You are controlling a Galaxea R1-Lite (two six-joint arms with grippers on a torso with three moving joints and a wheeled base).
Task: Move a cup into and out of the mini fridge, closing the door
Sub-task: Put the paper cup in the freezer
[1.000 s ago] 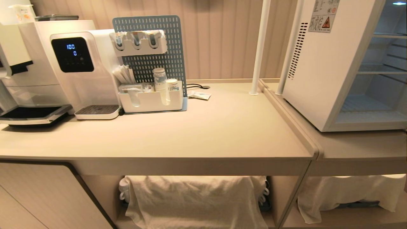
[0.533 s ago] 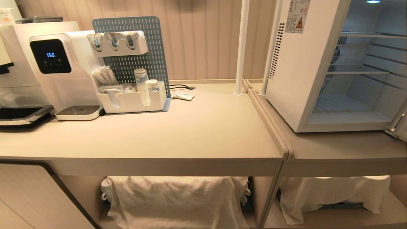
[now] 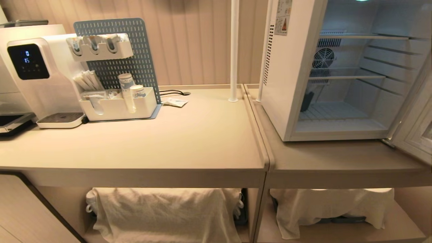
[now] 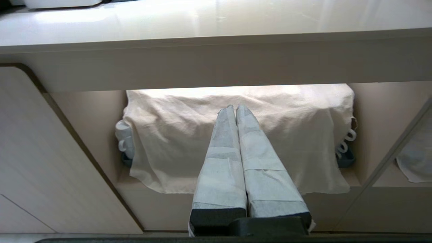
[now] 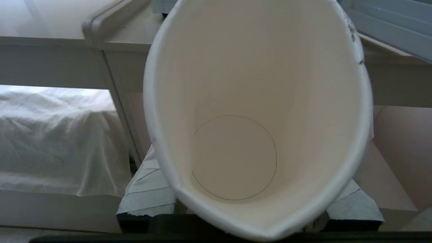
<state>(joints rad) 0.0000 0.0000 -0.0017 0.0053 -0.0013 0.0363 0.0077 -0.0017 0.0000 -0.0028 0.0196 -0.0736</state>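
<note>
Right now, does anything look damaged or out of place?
Yes: the cup in the right pincer is squeezed, its rim pinched from round into a pointed oval. The fridge stands with its door swung open. Nothing looks spilled.

The white boxy mini fridge [image 3: 290, 84] stood with its white framed glass door [image 3: 416, 131] swung wide to the right, leaving the front of the cavity unblocked. Inside, thin clear shelves [image 3: 347, 77] split the space into tiers; the lowest tier was the tallest, with a small dark object [image 3: 306, 101] at its back left corner. A white upright pole [image 3: 233, 50] rose just left of the fridge. The beige countertop [image 3: 189, 141] lay bare in front, while a white organiser tray with stacked paper cups [image 3: 118, 106] crowded its far left.
</note>
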